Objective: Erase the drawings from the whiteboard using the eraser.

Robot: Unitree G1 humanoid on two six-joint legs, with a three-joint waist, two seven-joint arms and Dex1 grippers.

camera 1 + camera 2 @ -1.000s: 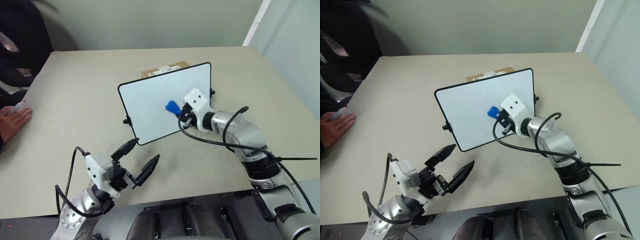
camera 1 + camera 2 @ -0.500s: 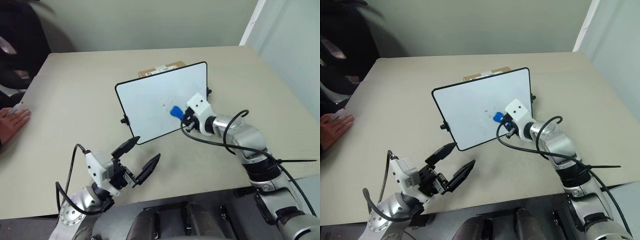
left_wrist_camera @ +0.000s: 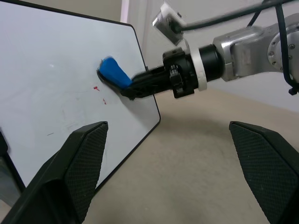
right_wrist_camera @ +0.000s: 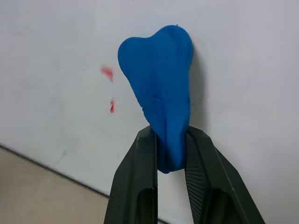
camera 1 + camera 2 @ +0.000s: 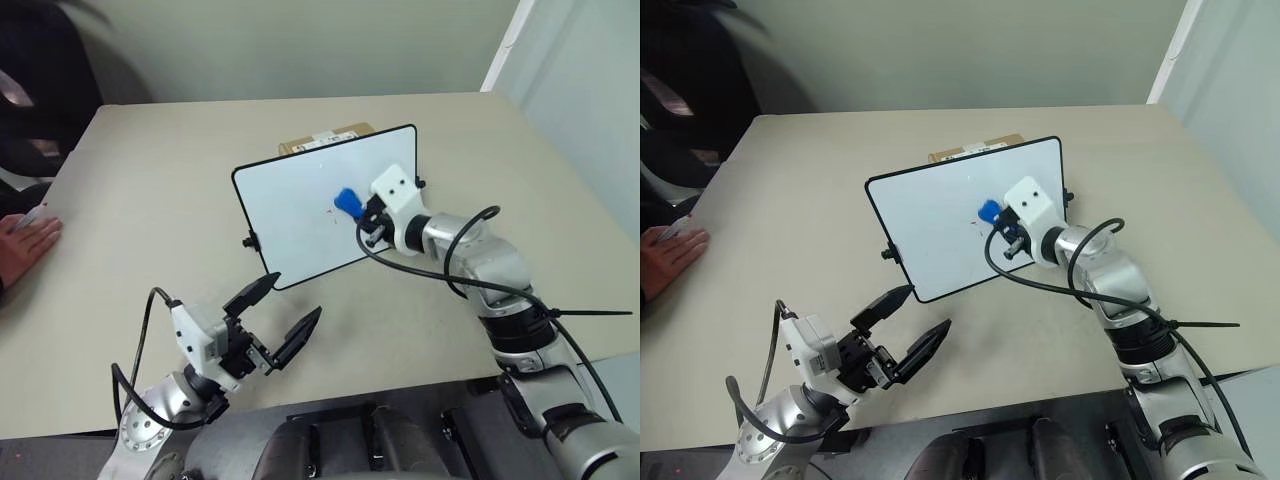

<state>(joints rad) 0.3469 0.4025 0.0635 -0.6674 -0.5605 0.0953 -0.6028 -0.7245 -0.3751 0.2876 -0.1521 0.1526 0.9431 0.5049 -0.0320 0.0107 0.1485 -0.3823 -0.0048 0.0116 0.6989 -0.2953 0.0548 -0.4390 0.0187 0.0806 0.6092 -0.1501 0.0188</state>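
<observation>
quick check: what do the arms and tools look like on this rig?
Both arms are silver-grey metal with jointed cylindrical segments and loose black cables looping outside. Each wrist carries a white boxy camera block. The left tool and right tool each have two black, tapered fingers with finely ribbed inner pads.

You have one whiteboard [image 5: 315, 205], one blue eraser [image 5: 347, 202], two red marks [image 4: 110, 88], one cardboard box [image 5: 325, 139], two tools, one person's hand [image 5: 25, 240].
</observation>
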